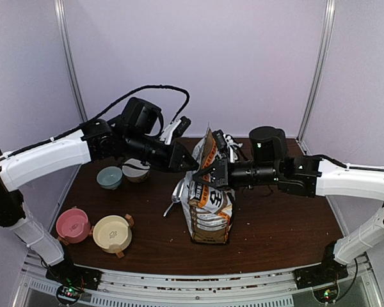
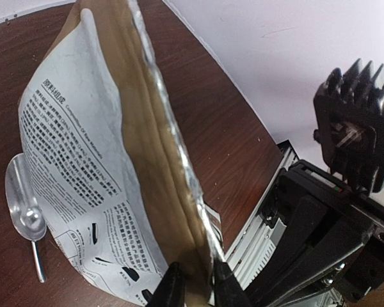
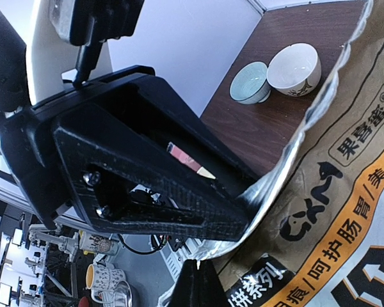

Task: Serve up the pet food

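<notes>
The round pink plastic bowl [image 1: 73, 225] and the cream plastic bowl [image 1: 112, 233] sit well off to my left. A shiny metal scoop [image 2: 27, 217] lies flat just left of the upright orange, black and white printed foil bag [image 1: 208, 211]. My left gripper [image 2: 197, 274] is closing on the bag's crimped top seam. My right gripper [image 1: 214, 172] is clenched tight, apparently on that seam from the opposite side. No kibble shows; I judge it sits inside the bag, below both grippers. The seam runs between my two hands, so opening it means drawing them apart.
</notes>
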Tool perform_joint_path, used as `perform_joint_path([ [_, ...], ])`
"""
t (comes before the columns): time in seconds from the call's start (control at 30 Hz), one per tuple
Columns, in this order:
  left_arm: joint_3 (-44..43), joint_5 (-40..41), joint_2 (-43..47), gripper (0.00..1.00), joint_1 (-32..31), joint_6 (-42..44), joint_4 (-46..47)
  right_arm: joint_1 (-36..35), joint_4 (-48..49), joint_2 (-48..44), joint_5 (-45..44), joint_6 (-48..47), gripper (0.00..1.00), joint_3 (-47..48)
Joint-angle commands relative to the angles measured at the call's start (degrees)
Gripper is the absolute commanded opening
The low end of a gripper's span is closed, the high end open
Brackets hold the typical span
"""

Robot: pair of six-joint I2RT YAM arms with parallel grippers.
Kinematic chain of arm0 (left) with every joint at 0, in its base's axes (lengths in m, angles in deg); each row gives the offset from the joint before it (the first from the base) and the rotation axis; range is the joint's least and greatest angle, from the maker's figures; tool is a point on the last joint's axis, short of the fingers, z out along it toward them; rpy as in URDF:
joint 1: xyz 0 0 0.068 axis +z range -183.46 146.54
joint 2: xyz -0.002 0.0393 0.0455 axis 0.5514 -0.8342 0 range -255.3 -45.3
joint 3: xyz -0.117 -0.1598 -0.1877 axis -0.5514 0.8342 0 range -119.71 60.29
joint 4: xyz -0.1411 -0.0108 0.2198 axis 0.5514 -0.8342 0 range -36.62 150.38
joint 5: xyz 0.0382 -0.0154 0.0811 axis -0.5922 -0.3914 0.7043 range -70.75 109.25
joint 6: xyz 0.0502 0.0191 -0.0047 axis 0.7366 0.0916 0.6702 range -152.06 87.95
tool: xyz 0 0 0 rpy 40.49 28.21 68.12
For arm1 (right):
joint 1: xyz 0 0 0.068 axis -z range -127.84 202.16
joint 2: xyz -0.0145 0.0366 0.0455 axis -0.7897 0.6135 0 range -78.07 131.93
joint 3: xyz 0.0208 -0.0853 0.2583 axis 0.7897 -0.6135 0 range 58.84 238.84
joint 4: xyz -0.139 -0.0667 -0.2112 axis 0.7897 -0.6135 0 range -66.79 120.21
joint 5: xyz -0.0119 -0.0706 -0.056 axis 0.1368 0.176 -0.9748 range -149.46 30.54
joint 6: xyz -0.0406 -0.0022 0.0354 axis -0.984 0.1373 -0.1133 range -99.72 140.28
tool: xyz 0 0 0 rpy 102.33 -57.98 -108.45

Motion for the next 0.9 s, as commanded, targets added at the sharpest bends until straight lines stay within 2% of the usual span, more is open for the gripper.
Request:
perform_joint_path([
  [0.0,-1.87,-2.96,-1.59,0.17,-0.16,0.71,0.09,-1.63,-3.25,1.7,0.63,-2.63,0.0,2.15],
  [0.2,-2.23,-3.64,-1.94,0.0,-0.16,0.43,-0.32,-2.03,-5.32,1.86,-1.72,-3.24,0.0,2.77],
  [0.4,-2.19,-1.09,-1.26,0.0,-0.16,0.2,-1.78,-2.09,-7.8,0.88,-5.03,-3.35,0.0,2.88],
  [0.63,-0.61,7.79,1.58,0.0,-0.16,-0.65,-3.94,-2.08,-9.34,-0.81,-8.05,-2.81,0.0,2.18],
  [0.87,0.18,10.48,3.19,0.0,-0.16,-1.2,-4.31,-2.12,-9.69,-0.85,-8.45,-2.41,0.0,2.1],
])
